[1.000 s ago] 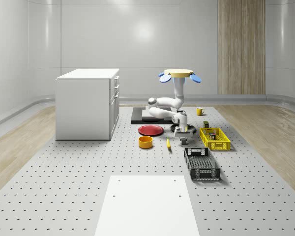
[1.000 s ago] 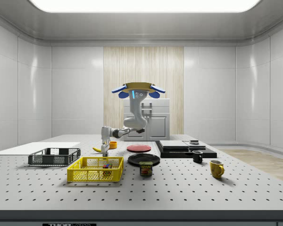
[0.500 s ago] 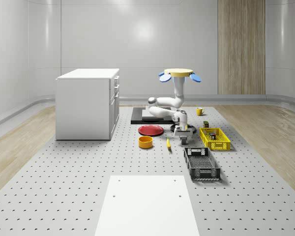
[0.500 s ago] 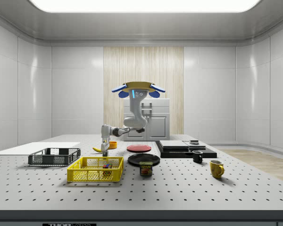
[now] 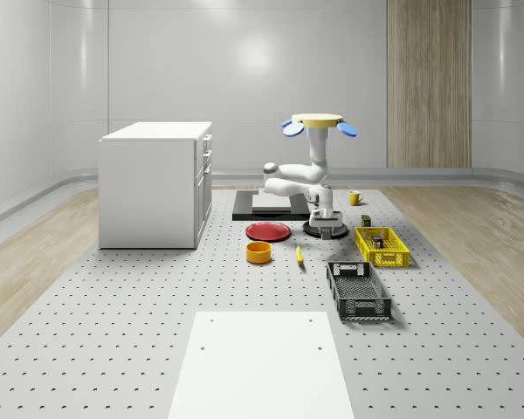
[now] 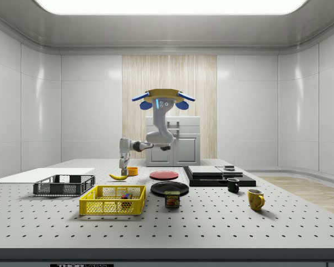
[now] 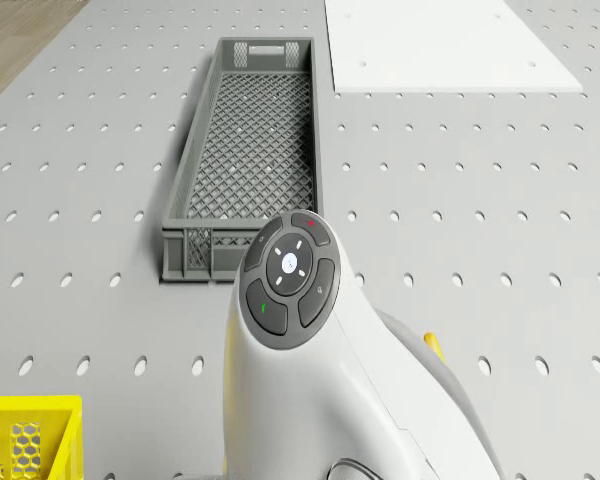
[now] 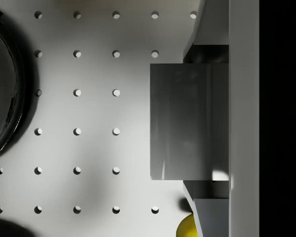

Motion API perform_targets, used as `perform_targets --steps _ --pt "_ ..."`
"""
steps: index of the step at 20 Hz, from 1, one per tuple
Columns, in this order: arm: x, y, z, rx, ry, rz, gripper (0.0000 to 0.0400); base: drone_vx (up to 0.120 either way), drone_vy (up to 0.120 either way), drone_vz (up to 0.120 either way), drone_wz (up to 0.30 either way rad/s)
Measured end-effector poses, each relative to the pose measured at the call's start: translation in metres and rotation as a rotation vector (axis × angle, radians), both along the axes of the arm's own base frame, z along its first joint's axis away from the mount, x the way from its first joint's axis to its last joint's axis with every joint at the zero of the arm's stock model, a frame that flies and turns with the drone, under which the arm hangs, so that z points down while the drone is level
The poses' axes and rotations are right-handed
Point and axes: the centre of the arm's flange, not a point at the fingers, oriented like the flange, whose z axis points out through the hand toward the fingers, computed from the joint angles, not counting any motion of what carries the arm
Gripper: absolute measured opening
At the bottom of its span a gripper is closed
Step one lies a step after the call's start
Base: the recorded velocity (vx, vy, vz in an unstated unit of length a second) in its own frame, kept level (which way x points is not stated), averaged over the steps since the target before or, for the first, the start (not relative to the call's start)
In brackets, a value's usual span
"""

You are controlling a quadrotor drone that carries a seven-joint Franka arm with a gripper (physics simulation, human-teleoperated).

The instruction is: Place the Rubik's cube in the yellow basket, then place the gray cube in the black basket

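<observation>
Gray cube [image 8: 189, 121], a plain matte block, sits clamped between our pincer's [image 8: 207, 123] two fingers [image 8: 207, 49]; in the wrist view one finger presses each of its opposite faces, and the perforated gray worktop [image 8: 89, 113] lies well below it. In the whole-scene view our pincer [image 5: 326, 229] hangs off the worktop [image 5: 113, 332], between the red round plate [image 5: 268, 231] and the yellow mesh basket [image 5: 382, 246], in front of a glossy black dish [image 5: 317, 232] whose rim also shows in the wrist view [image 8: 2, 84]. From the side view our pincer [image 6: 122, 164] points straight down, above the yellow banana [image 6: 118, 177].

Our drone [image 5: 320, 123], a yellow disc with blue rotors, hovers over the far middle of the worktop, near the black flat slab [image 5: 244, 209] and well above everything; the white arm [image 5: 288, 179] folds down from it and bends toward the pincer.

We see the multicoloured Rubik's cube [image 6: 124, 196] lying inside the yellow mesh basket [image 6: 112, 200]. The black mesh basket [image 5: 358, 290] stands just in front of the yellow one in the whole-scene view, holding nothing; the drone view looks along it [image 7: 245, 150], with the arm's wrist [image 7: 290, 270] in front of its near end.
</observation>
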Motion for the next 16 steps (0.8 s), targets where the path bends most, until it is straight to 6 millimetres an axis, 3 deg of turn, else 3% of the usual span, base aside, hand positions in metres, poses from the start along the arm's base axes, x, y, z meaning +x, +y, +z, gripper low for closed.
perform_targets --steps 3,8,16 --pt "0.0000 0.0000 -0.0016 0.000 0.000 0.000 0.0250 0.000 0.027 0.000 0.000" --pt "0.0000 0.0000 -0.0027 0.000 0.000 0.000 0.0250 0.000 0.120 0.000 0.000" --pt "0.0000 0.0000 -0.0031 0.000 0.000 0.000 0.0250 0.120 0.120 0.000 0.000"
